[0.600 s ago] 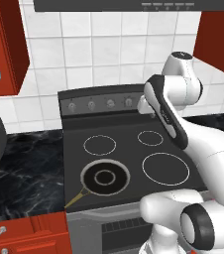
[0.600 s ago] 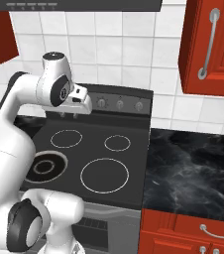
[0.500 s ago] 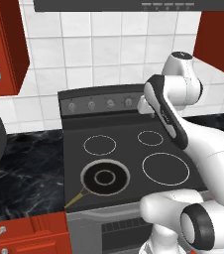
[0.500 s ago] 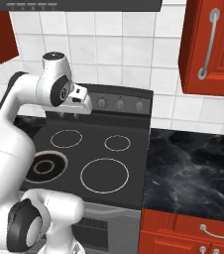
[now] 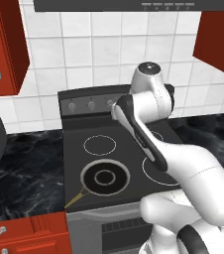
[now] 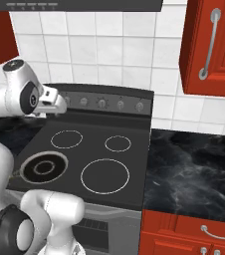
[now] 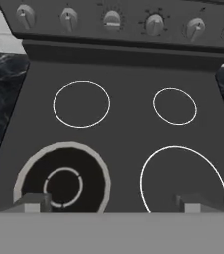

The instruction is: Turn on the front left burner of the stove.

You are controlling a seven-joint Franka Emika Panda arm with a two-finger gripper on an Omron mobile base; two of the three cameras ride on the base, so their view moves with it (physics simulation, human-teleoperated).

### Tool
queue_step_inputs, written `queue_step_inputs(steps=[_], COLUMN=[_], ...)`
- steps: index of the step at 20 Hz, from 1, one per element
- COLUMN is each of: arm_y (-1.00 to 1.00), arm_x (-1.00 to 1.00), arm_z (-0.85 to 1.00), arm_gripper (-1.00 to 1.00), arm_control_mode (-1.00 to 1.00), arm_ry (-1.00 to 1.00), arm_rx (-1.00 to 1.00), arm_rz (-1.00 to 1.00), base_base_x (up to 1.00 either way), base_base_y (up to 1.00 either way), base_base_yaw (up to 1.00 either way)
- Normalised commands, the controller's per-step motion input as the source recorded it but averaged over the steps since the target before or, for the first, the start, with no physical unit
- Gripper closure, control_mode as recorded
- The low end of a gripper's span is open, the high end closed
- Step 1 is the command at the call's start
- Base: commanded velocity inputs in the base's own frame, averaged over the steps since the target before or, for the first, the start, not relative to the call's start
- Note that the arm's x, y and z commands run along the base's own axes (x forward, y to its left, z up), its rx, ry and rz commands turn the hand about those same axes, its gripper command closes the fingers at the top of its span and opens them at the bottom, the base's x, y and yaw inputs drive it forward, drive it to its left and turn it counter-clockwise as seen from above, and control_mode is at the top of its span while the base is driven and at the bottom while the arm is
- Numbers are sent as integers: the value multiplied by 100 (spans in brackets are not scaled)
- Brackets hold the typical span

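**Over the stove, claw apart above the cooktop**

At the near left corner of the stove (image 7: 124,139) lies the front left burner (image 7: 64,181), under a wide pale-rimmed dark pan with a smaller ring inside it. Beside it to the right sits a large thin-outlined circle (image 7: 183,181); behind them are two smaller circles. Along the raised back panel runs a row of round grey knobs (image 7: 111,21). From the hand view the claw (image 7: 111,203) hangs above the cooktop, its two fingertips (image 7: 32,203) spread wide with nothing between them. Black marbled tabletop (image 6: 194,174) flanks the stove, with red cabinets (image 6: 211,47) and white tiles above.
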Motion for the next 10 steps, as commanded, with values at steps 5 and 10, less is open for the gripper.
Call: queue_step_inputs(steps=[5, 10], arm_y=[100, 84], arm_x=[45, 73], arm_z=[-3, -1], arm_gripper=[-100, -100], arm_control_mode=[-100, -100], arm_ry=[1, 0], arm_rx=[-9, -1], arm_rz=[-15, -18], base_base_x=[0, 0], base_base_y=[0, 0], base_base_yaw=[0, 0])
